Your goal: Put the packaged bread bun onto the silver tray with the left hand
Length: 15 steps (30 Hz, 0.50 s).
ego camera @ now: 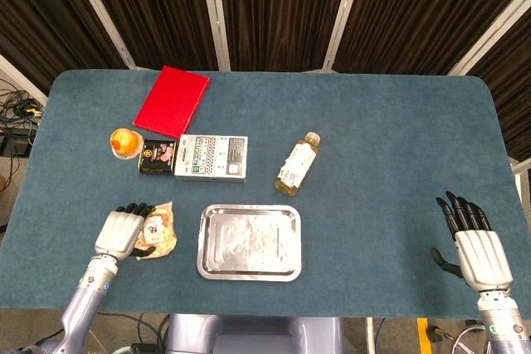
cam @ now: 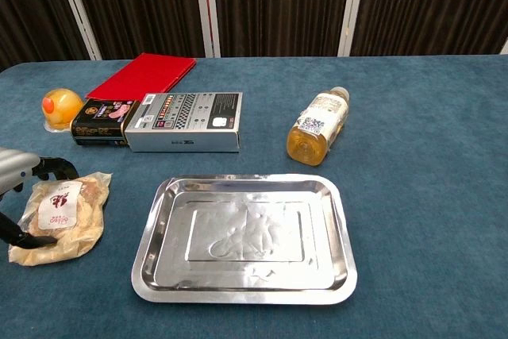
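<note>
under left hand [ego camera: 121, 233], bun [cam: 57, 215] (half hidden)

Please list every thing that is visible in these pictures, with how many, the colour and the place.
packaged bread bun: 1, tan in clear wrap, near left side of table
silver tray: 1, silver, near centre, right of bun
bottle: 1, amber drink, lying behind tray
grey box: 1, grey, left of bottle
black packet: 1, black, against grey box
orange cup: 1, orange, far left
red folder: 1, red, back left
table: 1, blue
left robot hand: 1, grey-black, at bun
right robot hand: 1, grey-black, near right edge, open
</note>
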Available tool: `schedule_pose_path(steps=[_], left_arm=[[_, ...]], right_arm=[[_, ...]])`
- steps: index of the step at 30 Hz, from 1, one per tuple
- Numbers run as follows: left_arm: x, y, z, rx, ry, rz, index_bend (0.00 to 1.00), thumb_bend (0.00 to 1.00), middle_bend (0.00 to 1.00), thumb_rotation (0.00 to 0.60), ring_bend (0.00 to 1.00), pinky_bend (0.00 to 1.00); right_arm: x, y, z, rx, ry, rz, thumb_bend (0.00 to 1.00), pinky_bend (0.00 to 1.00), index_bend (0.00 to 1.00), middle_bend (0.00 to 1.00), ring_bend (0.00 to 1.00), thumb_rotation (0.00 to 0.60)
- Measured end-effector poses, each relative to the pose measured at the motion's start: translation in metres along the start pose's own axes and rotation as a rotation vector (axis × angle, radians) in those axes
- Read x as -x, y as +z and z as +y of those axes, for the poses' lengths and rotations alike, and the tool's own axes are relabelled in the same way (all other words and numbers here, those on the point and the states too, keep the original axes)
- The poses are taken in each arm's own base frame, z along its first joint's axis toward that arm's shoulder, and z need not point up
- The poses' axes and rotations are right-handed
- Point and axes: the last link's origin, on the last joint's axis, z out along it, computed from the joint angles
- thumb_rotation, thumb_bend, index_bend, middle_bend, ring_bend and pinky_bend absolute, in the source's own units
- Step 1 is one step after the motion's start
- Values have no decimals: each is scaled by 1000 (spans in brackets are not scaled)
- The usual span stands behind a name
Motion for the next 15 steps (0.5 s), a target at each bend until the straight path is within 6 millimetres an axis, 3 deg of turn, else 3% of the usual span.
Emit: schedule_pose_path(steps=[3, 9, 15], left_arm=[[-1, 1, 2, -8, -4, 26, 609, 344, 641, 600, 587, 667], [-15, -7, 3, 16, -41, 89, 623, 351, 659, 600, 603, 678], [-49, -22, 5, 73, -97, 189, 617, 352, 652, 600, 601, 676]], right_arm=[[-1, 0, 0, 1, 0, 3, 303, 90, 0, 0, 0, 600], [-1, -1, 1, 4, -2, 4, 303, 90, 0, 0, 0, 600], [0, -1, 0, 2, -5, 2, 303, 90, 0, 0, 0, 600]])
